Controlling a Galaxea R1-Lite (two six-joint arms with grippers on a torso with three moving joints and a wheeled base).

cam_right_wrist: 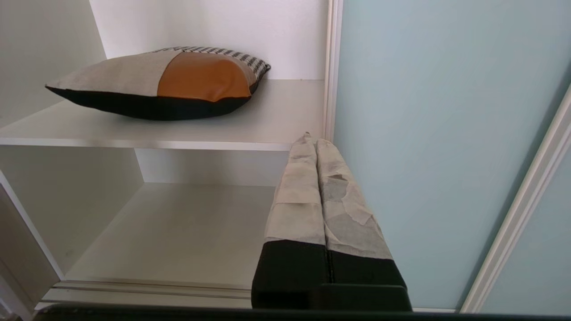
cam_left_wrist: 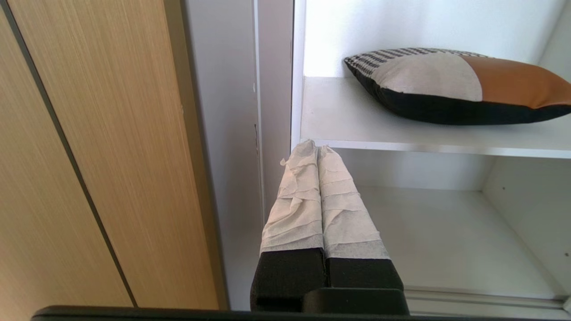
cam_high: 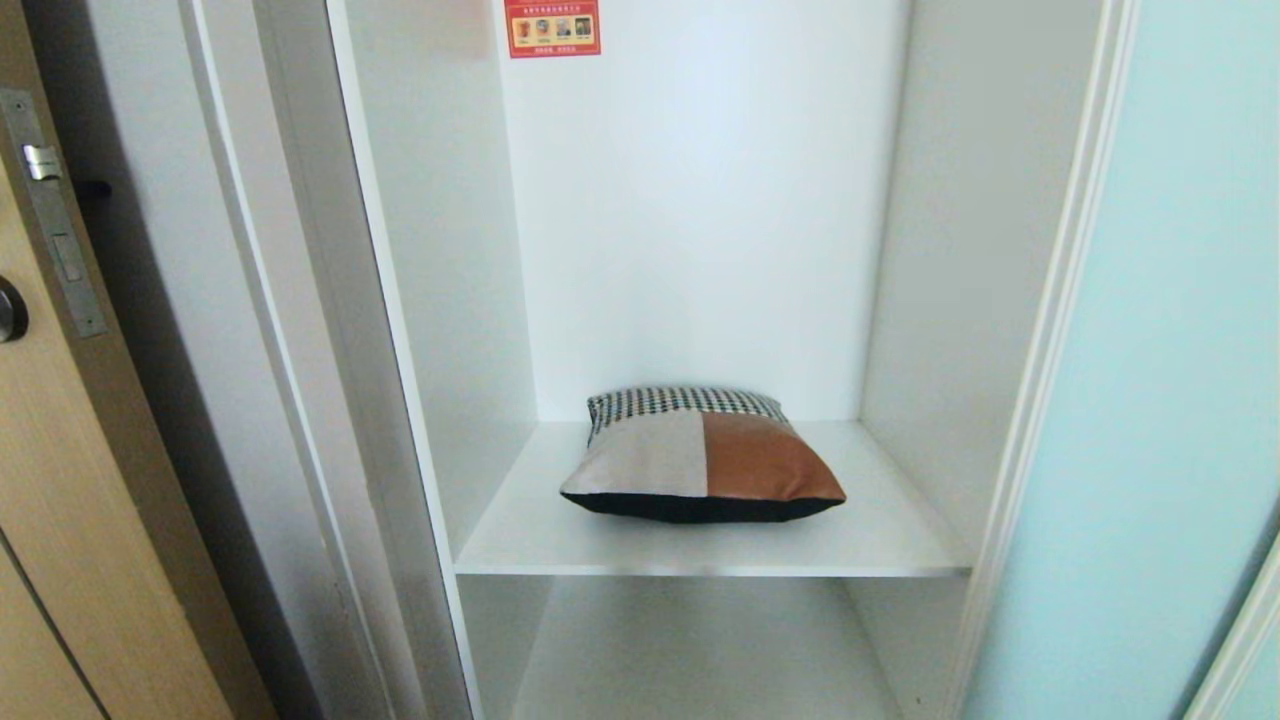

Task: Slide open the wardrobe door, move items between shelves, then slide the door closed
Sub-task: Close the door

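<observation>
- Pillow [cam_high: 700, 460] lies mid-shelf [cam_high: 880, 540], clear of both side walls
- sliding wardrobe door [cam_high: 1170, 400] stands open at right
- left gripper [cam_left_wrist: 317, 149] clenched, empty; right gripper [cam_right_wrist: 312, 138] likewise

Cushion [cam_high: 700, 458] grey, tan, black, houndstooth; shelves [cam_high: 880, 535] white; sliding door [cam_high: 1170, 380] pale aqua.

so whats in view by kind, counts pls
cushion: 1
shelves, upper and lower: 2
sliding door: 1
wooden door: 1
sticker: 1
grippers, left and right, both shut and empty: 2
total: 8
</observation>
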